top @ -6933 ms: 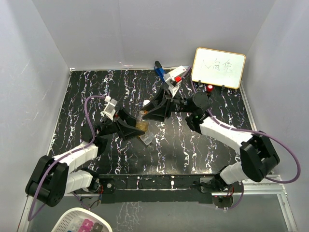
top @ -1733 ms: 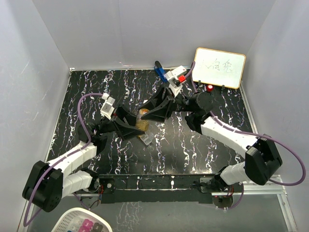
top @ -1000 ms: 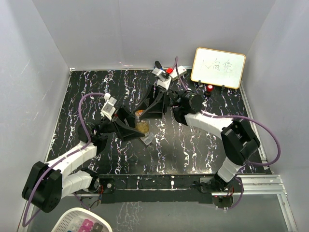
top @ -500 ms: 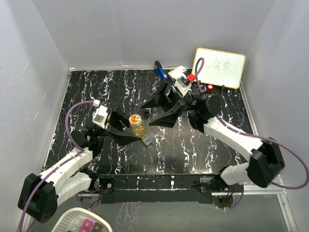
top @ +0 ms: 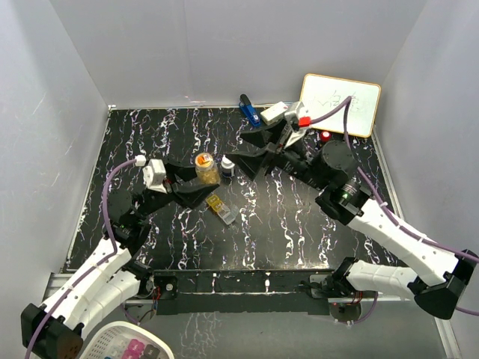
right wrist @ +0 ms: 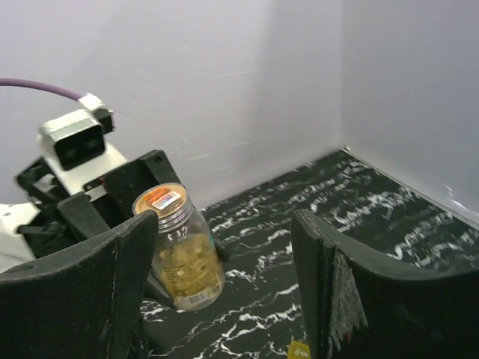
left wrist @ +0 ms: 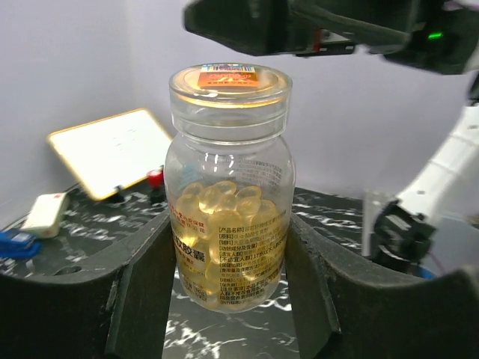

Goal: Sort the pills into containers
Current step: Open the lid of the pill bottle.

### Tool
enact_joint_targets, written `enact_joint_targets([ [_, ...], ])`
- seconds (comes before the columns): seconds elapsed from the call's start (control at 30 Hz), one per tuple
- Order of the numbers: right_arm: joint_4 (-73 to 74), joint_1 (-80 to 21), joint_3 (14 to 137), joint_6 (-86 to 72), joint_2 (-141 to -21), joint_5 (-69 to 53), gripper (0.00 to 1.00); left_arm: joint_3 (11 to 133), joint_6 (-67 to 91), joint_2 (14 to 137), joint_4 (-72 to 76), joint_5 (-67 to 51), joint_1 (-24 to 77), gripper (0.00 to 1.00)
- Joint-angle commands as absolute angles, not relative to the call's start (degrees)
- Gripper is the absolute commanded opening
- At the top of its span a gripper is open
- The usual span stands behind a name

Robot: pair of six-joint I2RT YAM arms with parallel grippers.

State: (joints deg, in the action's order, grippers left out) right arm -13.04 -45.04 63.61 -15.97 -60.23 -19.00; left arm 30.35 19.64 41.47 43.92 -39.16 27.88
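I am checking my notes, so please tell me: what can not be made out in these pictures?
Writing on the whiteboard: faint from above, blurred in left wrist view.
Contents of the small clear box: too small from above.
Label print on the golden-amber bottle: too small, left wrist view.
The basket: cut by top view's bottom edge.

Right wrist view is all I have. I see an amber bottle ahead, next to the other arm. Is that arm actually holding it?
Observer: Yes. The left wrist view shows the golden-amber bottle clamped between the left fingers, lid on.
Operator: Anything else standing near it?
Observer: From above, a white bottle with dark label and white round cap stands close beside it, on the right arm's side.
Operator: And the pill box?
Observer: The clear box with yellow-gold sections lies flat on the table, nearer the arm bases than both bottles.
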Motion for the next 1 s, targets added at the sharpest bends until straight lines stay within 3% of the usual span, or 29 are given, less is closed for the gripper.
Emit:
enact_joint_targets([
  [0.0, -4.7, -50.3, 67.8, -9.0, -61.8, -0.2, 0.69, 31.0, 10.2, 40.7, 37.3, -27.8, 28.4, 0.0],
  [0.17, -4.6, -56.5, 69.1, -4.8, -64.2, 9.3, 0.68, 29.6, 5.8, 41.1, 36.7, -22.2, 29.8, 0.0],
  [0.5, -6.8, -60.3, 69.8, -3.4, -67.1, 13.8, 0.69, 30.2, -7.5, 47.8, 33.7, -7.4, 42.5, 0.0],
  [0.97, -6.8, -61.5, 65.8, -4.4, -67.0, 24.3, 0.65, 30.1, -7.7, 49.5, 35.8, -5.1, 44.4, 0.0],
])
